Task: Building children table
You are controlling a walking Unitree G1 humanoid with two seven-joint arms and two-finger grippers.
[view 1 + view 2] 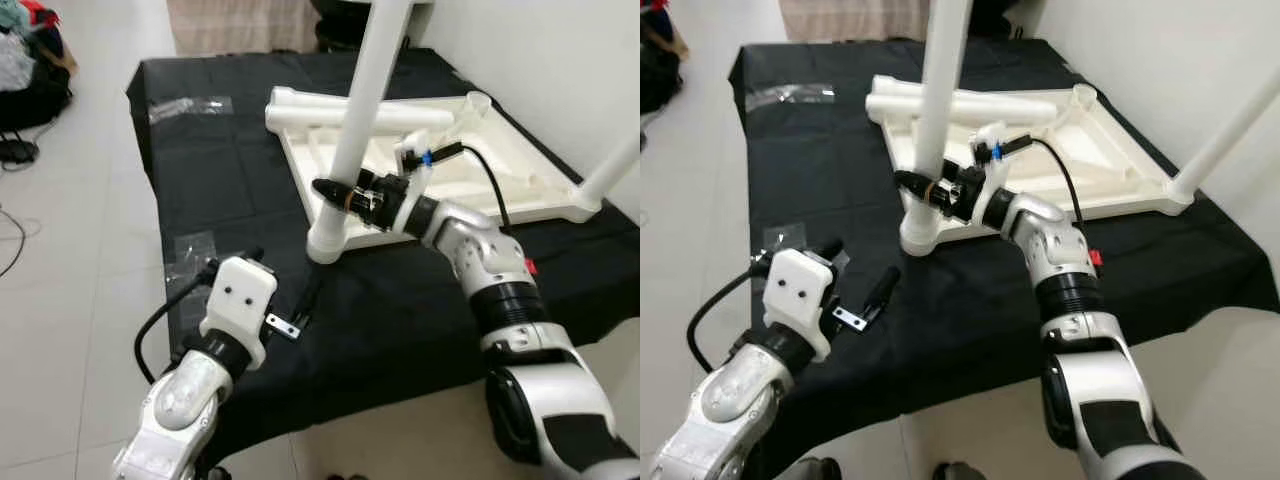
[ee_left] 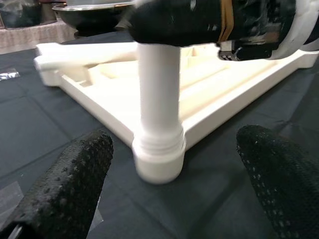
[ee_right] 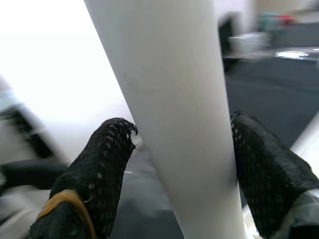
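Right gripper (image 1: 335, 192) clamped on white table leg (image 1: 355, 130), seating it in upturned tabletop (image 1: 520, 170) corner socket; next likely twisting tight. Left gripper (image 2: 174, 184) open, near.

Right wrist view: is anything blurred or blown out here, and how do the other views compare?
Right wrist view: white table leg sharp between the fingers, background blurred, left side overexposed. Left wrist view: near fingertips soft, leg socket fairly clear. Eye views: evenly lit, sharp.

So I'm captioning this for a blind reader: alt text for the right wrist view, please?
A white table leg stands between the right end effector's two black fingers, which sit close on either side of it. Behind it lies a blurred black cloth.
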